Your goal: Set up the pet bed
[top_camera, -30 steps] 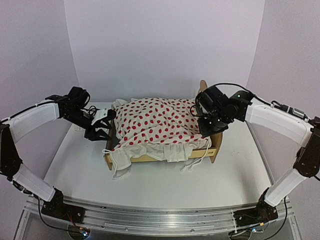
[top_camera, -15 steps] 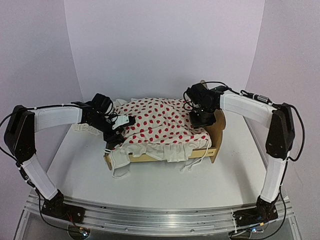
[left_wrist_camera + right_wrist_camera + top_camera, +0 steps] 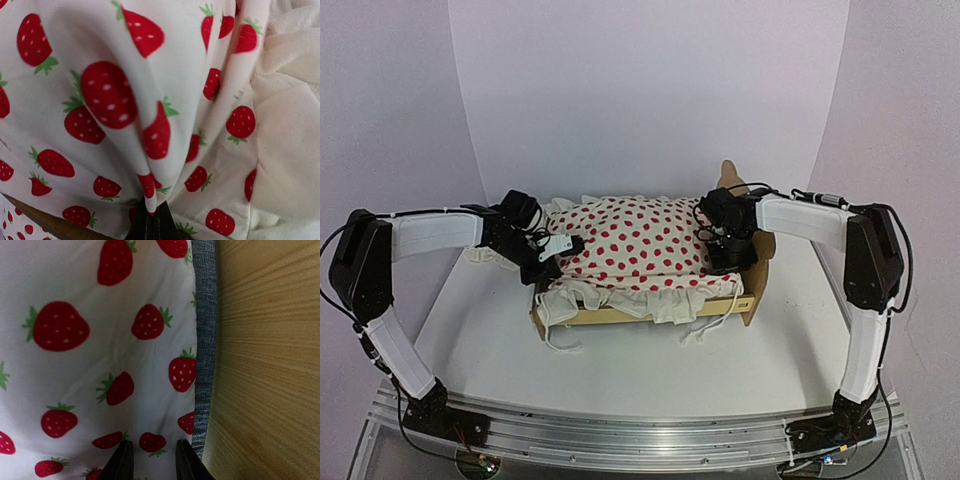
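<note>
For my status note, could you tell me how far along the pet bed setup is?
Done: the strawberry-print blanket covers the pet bed. In hand: the left gripper is shut on a fold at the foot end; the right gripper, jaws apart, is at the blanket's edge beside the headboard. Probably left: smoothing the bunched fold and letting go.

The bed [image 3: 270, 360] is made of light wood — bare, matt, with fine grain lines seen close up in the right wrist view. Its base [image 3: 204, 340] is seen as a blue-grey strip of woven, denim-like cloth. The blanket [image 3: 150, 75] is a thin, smooth, matt cloth printed with strawberries; its pale side [image 3: 290, 100] looks fleecy, though blur leaves that unsure. The table [image 3: 620, 360] is white and matt — the rail [image 3: 640, 435] at its near edge is brushed metal.
</note>
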Robot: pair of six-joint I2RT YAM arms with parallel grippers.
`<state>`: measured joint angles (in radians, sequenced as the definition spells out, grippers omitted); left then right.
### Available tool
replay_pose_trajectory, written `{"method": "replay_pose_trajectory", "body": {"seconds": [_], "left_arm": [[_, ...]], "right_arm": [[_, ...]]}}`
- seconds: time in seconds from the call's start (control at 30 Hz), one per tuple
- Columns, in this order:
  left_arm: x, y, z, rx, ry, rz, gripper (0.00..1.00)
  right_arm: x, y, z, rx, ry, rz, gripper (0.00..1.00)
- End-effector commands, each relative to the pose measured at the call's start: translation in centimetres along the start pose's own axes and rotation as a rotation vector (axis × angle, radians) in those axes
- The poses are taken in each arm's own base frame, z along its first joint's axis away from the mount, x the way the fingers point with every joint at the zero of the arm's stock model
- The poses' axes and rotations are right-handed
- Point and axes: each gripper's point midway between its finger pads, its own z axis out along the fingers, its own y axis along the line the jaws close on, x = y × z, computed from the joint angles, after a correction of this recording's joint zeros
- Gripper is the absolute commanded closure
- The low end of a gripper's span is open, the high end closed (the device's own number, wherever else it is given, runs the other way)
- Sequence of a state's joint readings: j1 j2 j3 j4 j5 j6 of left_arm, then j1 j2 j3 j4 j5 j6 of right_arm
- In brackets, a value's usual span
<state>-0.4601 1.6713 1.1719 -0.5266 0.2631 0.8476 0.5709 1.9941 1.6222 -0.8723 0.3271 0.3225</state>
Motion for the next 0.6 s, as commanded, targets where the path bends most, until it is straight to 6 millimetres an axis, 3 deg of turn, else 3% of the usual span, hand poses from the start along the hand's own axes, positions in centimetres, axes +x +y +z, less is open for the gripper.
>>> {"method": "replay_pose_trajectory", "body": {"seconds": [0.0,0.1,0.2,0.3,0.33,0.4,0.57], "left_arm": [[1.4,1.0,-3.4,-0.011,0.041,0.009,1.00],[2.1,0.3,-3.6,0.010,0.049,0.025,1.00],[1.3,-0.7,-3.7,0.058,0.001,0.029,0.97],[-0.6,-1.9,-4.4,0.125,-0.062,0.028,0.57],[-1.4,-1.9,-5.0,0.132,-0.089,0.037,0.50],[-3.0,-2.1,-6.3,0.141,-0.151,0.050,0.40],[-7.0,-3.4,-11.0,0.121,-0.347,0.133,0.32]], "right_arm": [[-0.1,-1.8,-1.9,0.058,-0.036,0.003,0.69],[-0.6,-1.8,-2.8,0.046,-0.050,-0.007,0.69],[-1.2,-0.8,-3.7,-0.017,-0.062,-0.023,0.67],[-1.5,0.6,-5.0,-0.103,-0.068,-0.044,0.63],[-1.5,0.8,-5.6,-0.119,-0.077,-0.048,0.62],[-1.7,0.7,-7.4,-0.123,-0.110,-0.051,0.60],[-0.8,-0.3,-11.5,-0.058,-0.189,-0.041,0.57]]}}
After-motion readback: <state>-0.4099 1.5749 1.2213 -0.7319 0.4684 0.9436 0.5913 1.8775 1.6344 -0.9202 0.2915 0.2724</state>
